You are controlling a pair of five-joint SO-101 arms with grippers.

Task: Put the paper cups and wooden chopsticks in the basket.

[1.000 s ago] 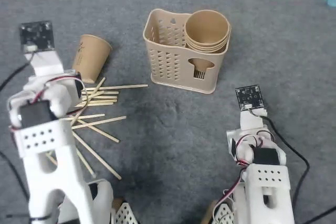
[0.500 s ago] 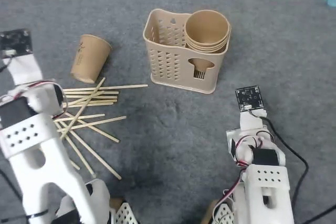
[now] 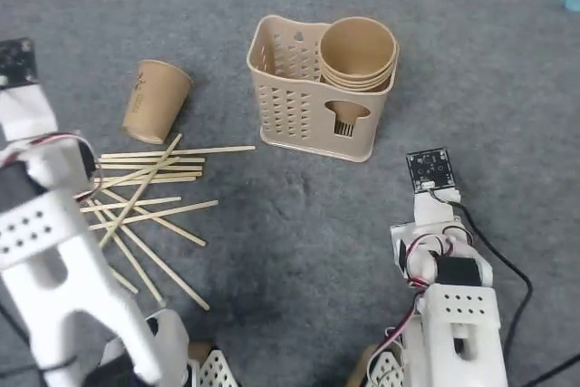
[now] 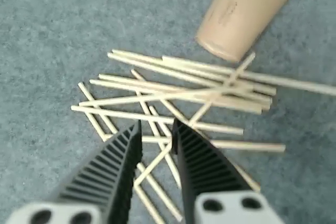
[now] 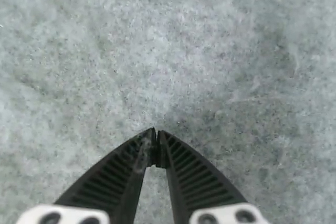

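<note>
A beige plastic basket (image 3: 299, 113) stands upright on the grey, felt-like worktop (image 3: 290, 224). It is box-shaped with rounded corners, and its walls are pierced by rows of small slots. A stack of brown paper cups (image 3: 358, 50), nested mouth-up, stands inside the basket at the end nearer the right arm (image 3: 450, 292).

1 more paper cup (image 3: 156, 100) lies on its side on the worktop, well apart from the basket on the left arm's side. Its tapered wall is smooth and its narrower base end points toward the chopsticks (image 3: 149, 189). These are thin, pale, straight wooden sticks. They lie loose and crossed over each other, spreading from just beside the lying cup out away from the basket, and the longest-reaching one points toward the basket's lower wall without touching it.

The white left arm (image 3: 45, 233) stands on the far side of the chopstick pile from the basket. In the left wrist view its claw (image 4: 156, 125) hangs over the crossed chopsticks (image 4: 178, 98), with the lying cup (image 4: 247, 11) beyond them. The 2 black ribbed fingers (image 4: 197, 156) are spread by a narrow gap and pinch nothing. Whether they touch the sticks cannot be told.

The right claw (image 5: 156, 134) sits over bare grey worktop on the near side of the basket, its 2 ribbed fingers pressed together at the tips with nothing between them.
</note>
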